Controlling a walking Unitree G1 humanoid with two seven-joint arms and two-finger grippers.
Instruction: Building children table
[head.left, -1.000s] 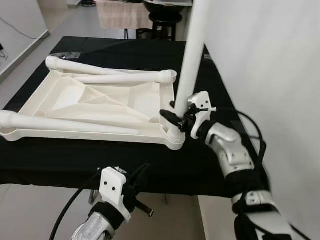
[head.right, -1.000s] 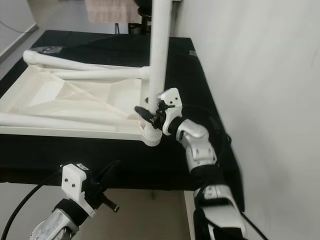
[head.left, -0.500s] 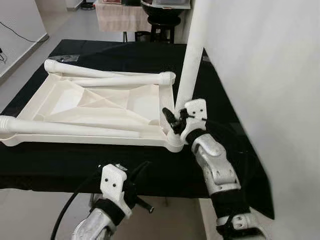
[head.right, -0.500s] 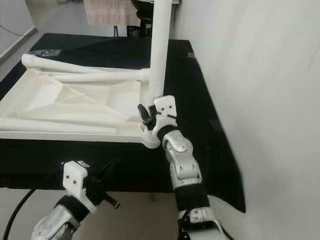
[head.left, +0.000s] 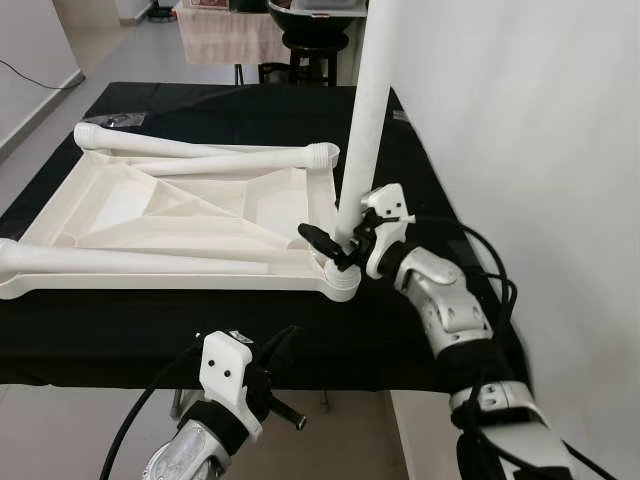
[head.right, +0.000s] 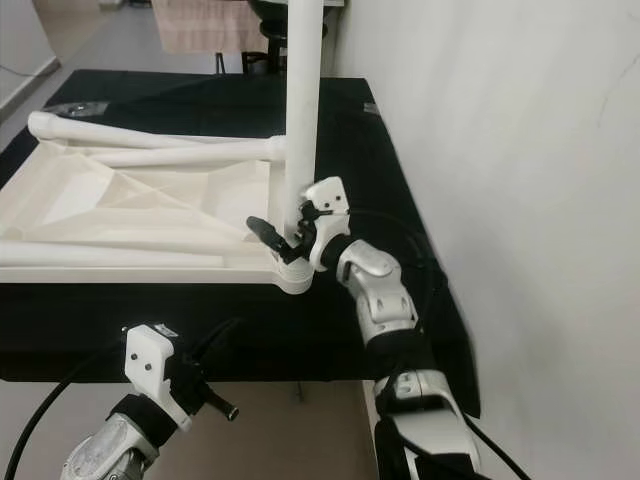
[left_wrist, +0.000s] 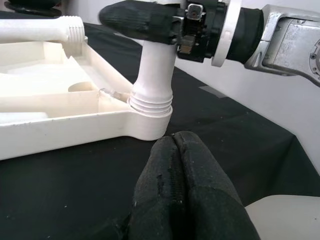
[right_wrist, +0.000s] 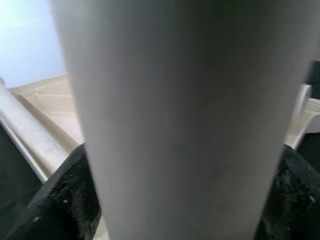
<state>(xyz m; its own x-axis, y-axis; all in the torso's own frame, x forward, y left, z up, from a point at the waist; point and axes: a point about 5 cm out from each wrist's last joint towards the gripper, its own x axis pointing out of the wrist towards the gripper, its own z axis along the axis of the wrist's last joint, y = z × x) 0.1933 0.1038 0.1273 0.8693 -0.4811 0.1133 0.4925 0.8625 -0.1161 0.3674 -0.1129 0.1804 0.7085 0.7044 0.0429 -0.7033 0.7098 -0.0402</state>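
An upside-down white table top lies on a black table. One white leg stands upright in its near right corner socket. My right gripper is shut on this leg just above the socket; in the right wrist view the leg sits between the black fingers. Three more legs lie on the top, two at the far side and one along the near side. My left gripper is held shut and empty in front of the table's front edge, its fingers pointing at the socket.
A white wall stands close by my right arm. The black table's right edge runs beside that arm. A dark stool and a cloth-covered stand are behind the table. A small plastic bag lies at the far left.
My right wrist has turned around the upright leg, its black finger now pointing left and the forearm swung out to the right. The leg stays upright. The left gripper has not moved.
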